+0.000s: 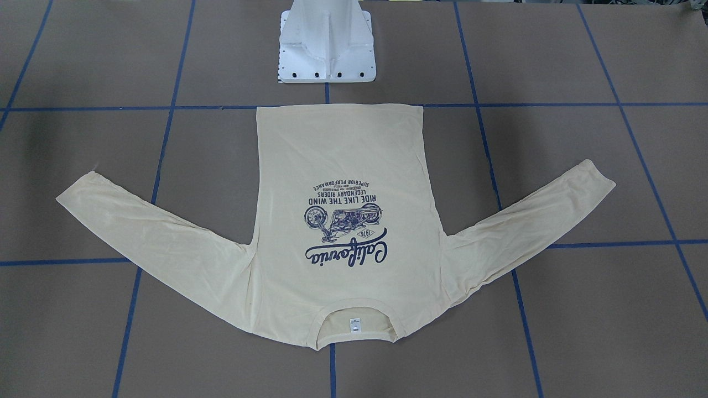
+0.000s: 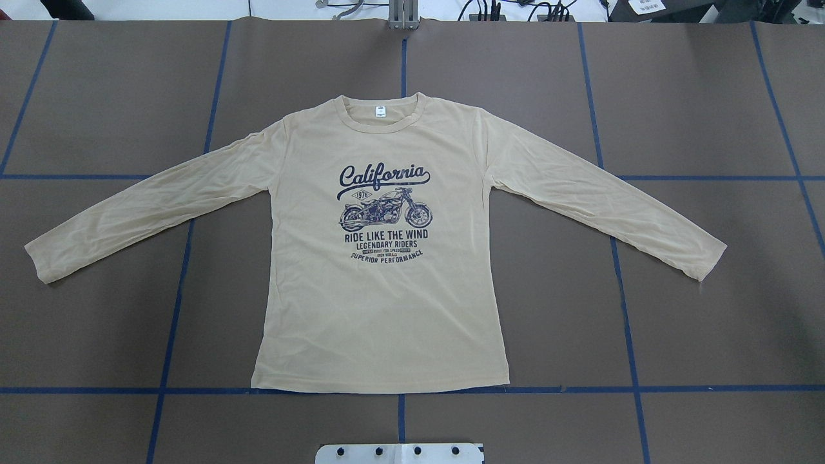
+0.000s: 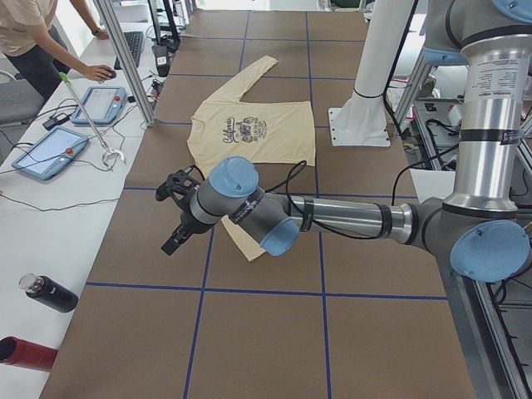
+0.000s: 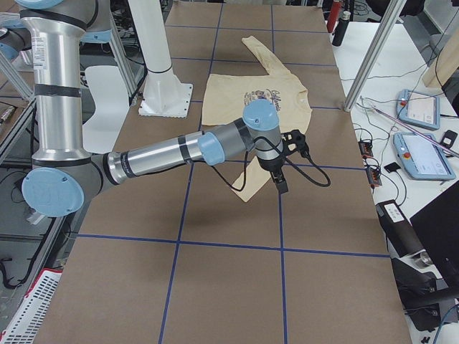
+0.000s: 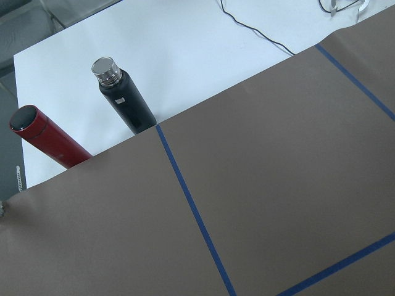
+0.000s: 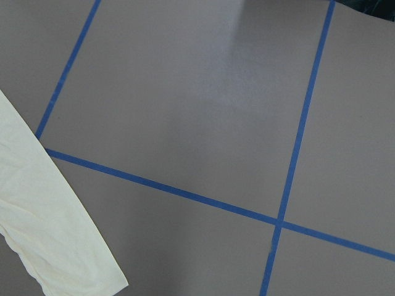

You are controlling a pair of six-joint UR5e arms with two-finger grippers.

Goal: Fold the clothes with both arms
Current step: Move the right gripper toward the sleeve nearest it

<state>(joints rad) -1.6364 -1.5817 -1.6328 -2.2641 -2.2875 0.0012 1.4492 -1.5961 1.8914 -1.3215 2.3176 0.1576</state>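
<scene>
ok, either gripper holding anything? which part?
Nothing held. The T-shirt lies flat, spread on the table; left gripper and right gripper hang above the table, empty.

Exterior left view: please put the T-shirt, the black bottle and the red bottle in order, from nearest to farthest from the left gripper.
From the left gripper:
1. T-shirt: its near sleeve ends under the left arm.
2. Black bottle: on the white side table, toward the camera.
3. Red bottle: beyond the black one, in the view's lower left corner.

L arm (image 3: pixel 349 218), R arm (image 4: pixel 158 154): silver-grey, lt-blue joint caps (image 3: pixel 233 174); blk cables (image 4: pixel 244 166); blk fingers (image 3: pixel 171 244)
</scene>
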